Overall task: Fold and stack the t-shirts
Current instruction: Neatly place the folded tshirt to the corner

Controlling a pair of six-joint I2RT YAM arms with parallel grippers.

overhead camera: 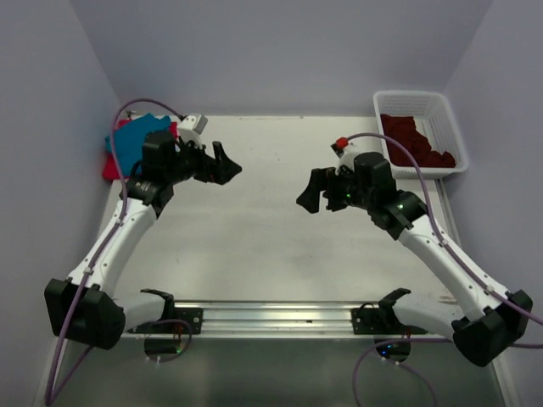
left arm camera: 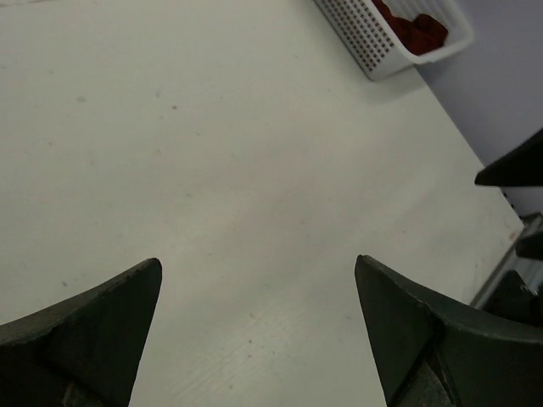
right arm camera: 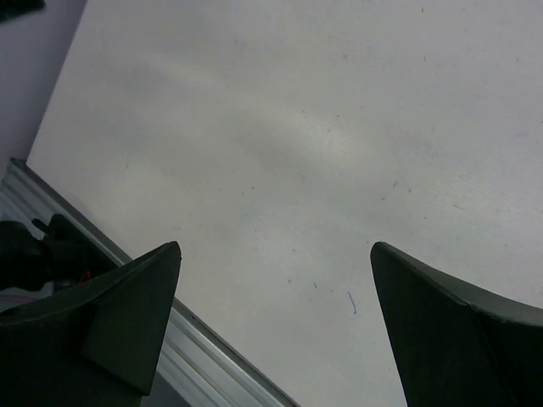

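A teal blue t-shirt (overhead camera: pixel 127 136) lies on a bright red one (overhead camera: pixel 110 167) at the table's far left edge, partly hidden behind my left arm. Dark maroon t-shirts (overhead camera: pixel 416 140) fill the white basket (overhead camera: pixel 448 127) at the far right, and the left wrist view also catches the maroon t-shirts (left arm camera: pixel 416 30). My left gripper (overhead camera: pixel 222 164) hovers open over bare table, right of the folded pair. My right gripper (overhead camera: pixel 312 193) faces it, open and holding nothing. The left wrist view shows only tabletop between the spread left fingers (left arm camera: pixel 127 297), and the right one tabletop and part of the metal rail between the right fingers (right arm camera: pixel 144 288).
The metal rail (overhead camera: pixel 271 315) holding the arm bases runs along the near edge. Purple cables loop off both arms. Walls close in on the left, back and right sides. The white basket (left arm camera: pixel 373 42) stands against the right wall.
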